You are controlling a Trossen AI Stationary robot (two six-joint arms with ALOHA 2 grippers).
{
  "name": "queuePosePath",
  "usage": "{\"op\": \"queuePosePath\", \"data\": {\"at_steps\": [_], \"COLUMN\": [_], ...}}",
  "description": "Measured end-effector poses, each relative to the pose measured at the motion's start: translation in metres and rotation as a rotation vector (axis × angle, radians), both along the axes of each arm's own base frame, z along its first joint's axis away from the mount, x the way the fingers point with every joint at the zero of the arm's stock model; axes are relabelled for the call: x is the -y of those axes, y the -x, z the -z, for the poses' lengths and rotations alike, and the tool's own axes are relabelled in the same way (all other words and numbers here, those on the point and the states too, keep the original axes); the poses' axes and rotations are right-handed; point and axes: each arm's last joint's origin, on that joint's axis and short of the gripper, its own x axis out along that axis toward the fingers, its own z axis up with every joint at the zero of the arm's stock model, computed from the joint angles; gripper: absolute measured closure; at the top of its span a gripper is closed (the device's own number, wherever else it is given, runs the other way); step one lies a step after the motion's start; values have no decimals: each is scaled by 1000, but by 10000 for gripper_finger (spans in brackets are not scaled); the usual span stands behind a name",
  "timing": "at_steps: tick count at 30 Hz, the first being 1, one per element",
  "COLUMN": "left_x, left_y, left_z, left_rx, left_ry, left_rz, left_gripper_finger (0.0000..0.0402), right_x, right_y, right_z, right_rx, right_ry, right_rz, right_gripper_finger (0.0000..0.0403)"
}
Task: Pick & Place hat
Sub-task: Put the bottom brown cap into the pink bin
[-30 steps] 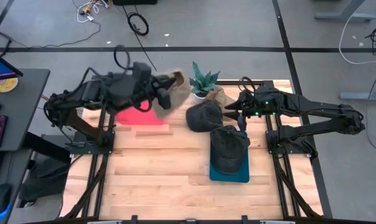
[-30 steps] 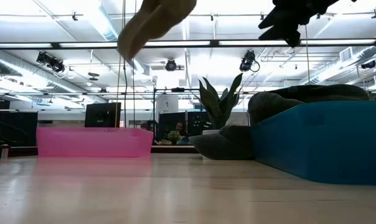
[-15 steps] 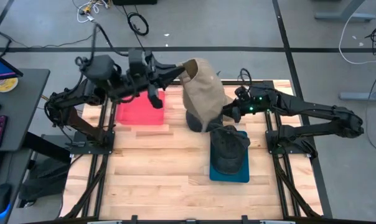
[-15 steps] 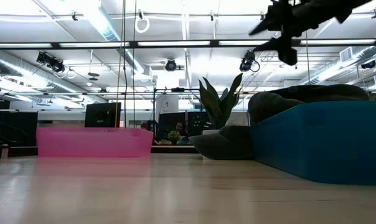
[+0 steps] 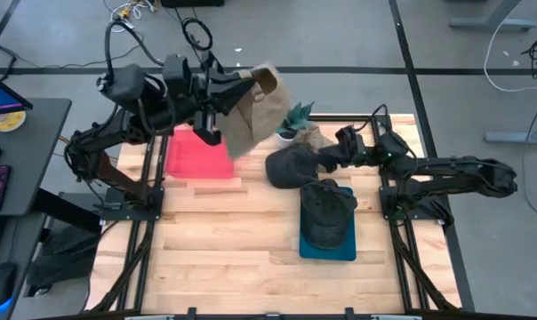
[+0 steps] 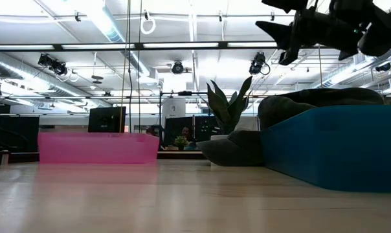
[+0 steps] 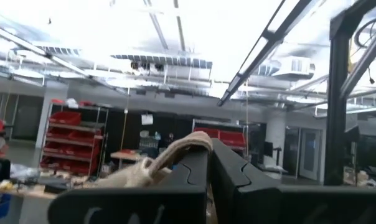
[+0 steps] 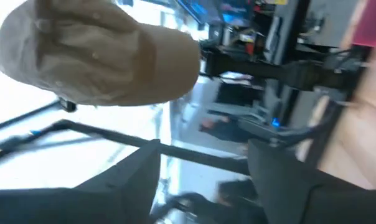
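Cloth sagged: we judged the tan hat point(image 5: 253, 114) light and floppy, left gripper point(image 5: 222, 100) pinching its edge; right gripper point(image 5: 332, 158) gaped empty.

It was a robotics lab in an open industrial hall. A pale wooden slatted bench point(image 5: 242, 240) stood on a grey concrete floor point(image 5: 340, 36) strewn with loose black cables point(image 5: 196, 34). Beyond it ran exposed ceiling ducts and strip lights point(image 6: 105, 19), dark computer monitors point(image 6: 107, 119) and metal shelving with red storage bins point(image 7: 63, 127).
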Motion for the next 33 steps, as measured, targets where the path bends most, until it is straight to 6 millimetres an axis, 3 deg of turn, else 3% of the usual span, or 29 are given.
{"op": "queuePosePath", "data": {"at_steps": [6, 10, 20, 27, 33], "left_x": [-9, -15, -32, -40, -46], "left_y": [0, -6, -47, -85, -105], "left_z": [-6, -8, 9, 33, 50], "left_rx": [92, 171, 279, 344, 416], "left_ry": [-40, -112, -264, -285, -239], "left_rz": [15, 54, 57, 65, 103], "left_gripper_finger": [400, 400, 400, 400, 400], "right_x": [2, 2, 2, 2, 3], "right_y": [-4, -5, -3, -3, -3], "right_z": [2, -1, -9, -10, -9], "right_rx": [36, 95, 199, 203, 198], "right_ry": [-21, -46, -96, -94, -96], "right_rz": [6, 1, -14, -13, 19], "right_gripper_finger": [86, 66, 71, 71, 71]}}
